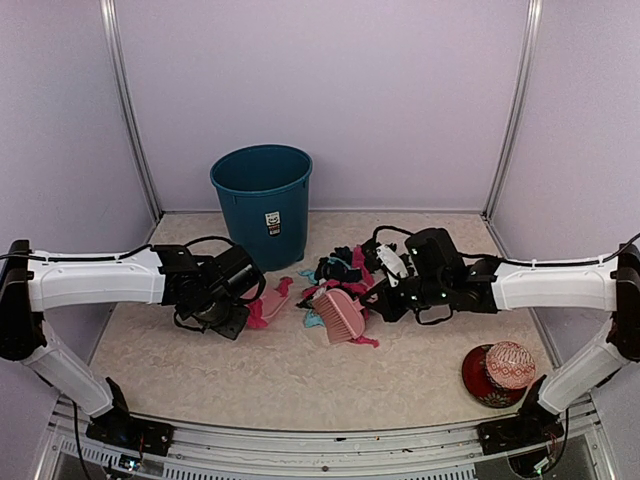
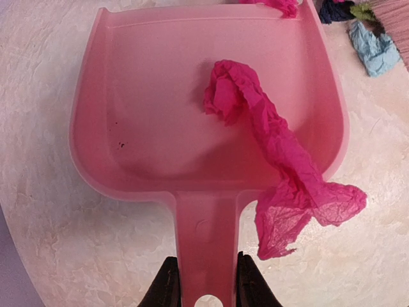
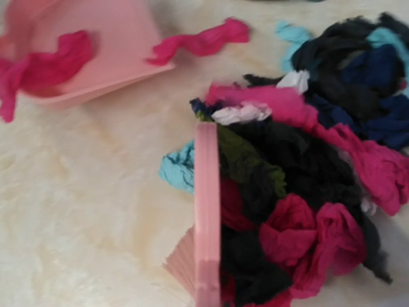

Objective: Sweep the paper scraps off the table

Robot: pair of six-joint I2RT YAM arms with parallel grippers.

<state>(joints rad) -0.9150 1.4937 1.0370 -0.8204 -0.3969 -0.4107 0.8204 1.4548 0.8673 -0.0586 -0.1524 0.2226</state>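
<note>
your left gripper point(image 2: 204, 284) is clamped on the handle of the pink dustpan point(image 2: 147, 96), a magenta scrap point(image 2: 281, 160) draped over its rim. the paper scraps point(image 3: 307, 192) lie heaped on the table point(image 1: 250, 370) against the pink brush point(image 3: 206, 211) by your right gripper point(image 1: 385, 300), whose grip you cannot tell.

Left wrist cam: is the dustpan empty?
No, one long magenta scrap lies in the dustpan, with its tail draped over the rim onto the table.
</note>
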